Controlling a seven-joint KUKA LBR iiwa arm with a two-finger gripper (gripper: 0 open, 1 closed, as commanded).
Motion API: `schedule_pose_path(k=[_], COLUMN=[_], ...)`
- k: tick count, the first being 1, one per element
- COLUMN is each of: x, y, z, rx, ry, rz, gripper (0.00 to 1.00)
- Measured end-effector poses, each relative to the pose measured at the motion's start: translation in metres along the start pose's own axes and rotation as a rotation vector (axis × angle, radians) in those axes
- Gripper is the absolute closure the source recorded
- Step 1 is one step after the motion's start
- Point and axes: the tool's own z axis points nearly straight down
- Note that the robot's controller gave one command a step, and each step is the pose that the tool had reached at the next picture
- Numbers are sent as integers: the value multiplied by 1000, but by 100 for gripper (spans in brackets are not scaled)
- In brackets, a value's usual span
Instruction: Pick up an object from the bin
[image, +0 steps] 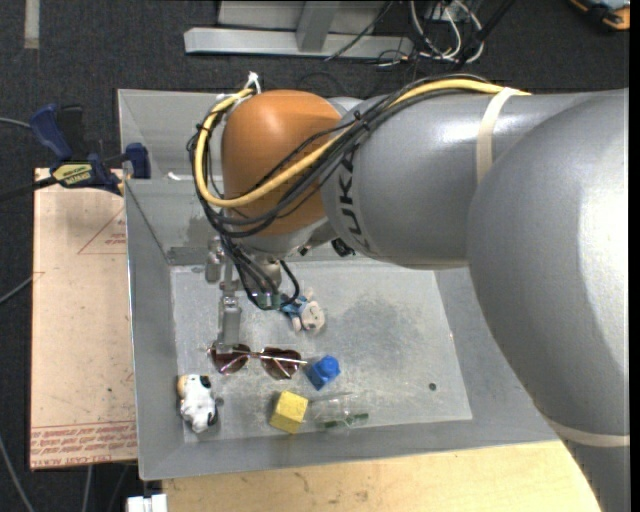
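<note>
Right under the tool lie the sunglasses, just at its tip, in the bin. I cannot tell if the tool is wide or narrow. The glasses look light, thin, slippery and easy to break, so I would grab the bridge between the 2 lenses, not a lens.

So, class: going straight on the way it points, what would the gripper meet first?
Probably the sunglasses, one lens of which lies right under the gripper; depth is unclear, so it could land on the bin floor beside them.
</note>
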Motion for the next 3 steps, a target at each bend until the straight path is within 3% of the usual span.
schedule_pose_path(k=[1,2,3], x=[-2,24,32], y=[-1,-22,-29], z=[-5,57,88], rx=[-1,-1,1], ry=[-7,-10,-3], rz=[4,-87,-123], gripper=[0,0,0])
